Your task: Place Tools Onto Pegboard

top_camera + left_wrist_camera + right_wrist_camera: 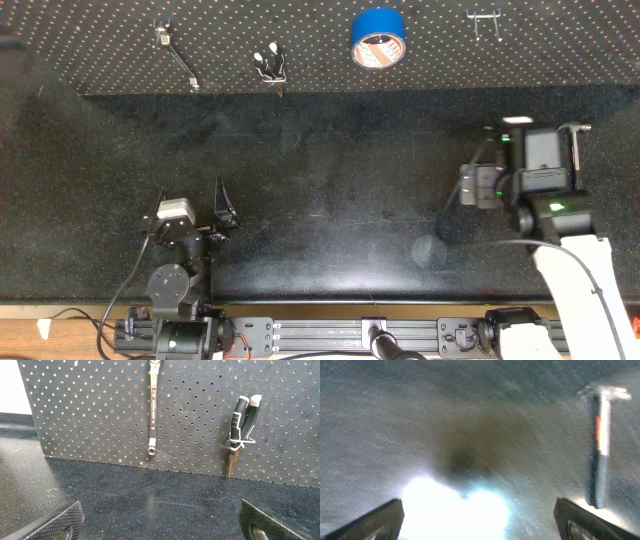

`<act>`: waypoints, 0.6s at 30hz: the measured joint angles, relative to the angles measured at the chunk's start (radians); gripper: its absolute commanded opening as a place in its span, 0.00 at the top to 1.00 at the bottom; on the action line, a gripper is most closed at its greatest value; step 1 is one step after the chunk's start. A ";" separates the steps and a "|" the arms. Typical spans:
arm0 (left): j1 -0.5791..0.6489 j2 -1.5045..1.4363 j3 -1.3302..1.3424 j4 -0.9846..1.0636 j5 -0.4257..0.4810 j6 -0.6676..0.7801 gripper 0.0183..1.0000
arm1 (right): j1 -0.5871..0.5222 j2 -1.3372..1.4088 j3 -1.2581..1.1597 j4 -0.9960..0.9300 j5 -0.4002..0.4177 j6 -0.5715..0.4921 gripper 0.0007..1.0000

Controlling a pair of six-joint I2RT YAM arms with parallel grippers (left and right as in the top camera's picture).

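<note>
While the right hand (477,510) hangs wide beside a blurred hammer (600,445), we lose counter (395,410) detail to glare | left hand (160,512) wide, facing pegboard (90,420) wrench (152,407), pliers (242,417).

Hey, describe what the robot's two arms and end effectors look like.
Both arms are mostly black. The left arm has a silver block near its wrist and black cables at its base. The right arm has a white link and green lights. The end effector fingers show a carbon-fibre weave.
</note>
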 measured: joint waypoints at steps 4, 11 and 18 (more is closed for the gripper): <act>0.000 0.000 0.000 0.000 0.000 0.000 0.00 | -0.302 0.059 0.000 -0.029 0.017 -0.099 0.02; 0.000 0.000 0.000 0.000 0.000 0.000 0.00 | -0.663 0.290 0.000 0.088 -0.104 -0.417 0.02; 0.000 0.000 0.000 0.000 0.000 0.000 0.00 | -0.663 0.418 0.000 0.169 -0.201 -0.594 0.02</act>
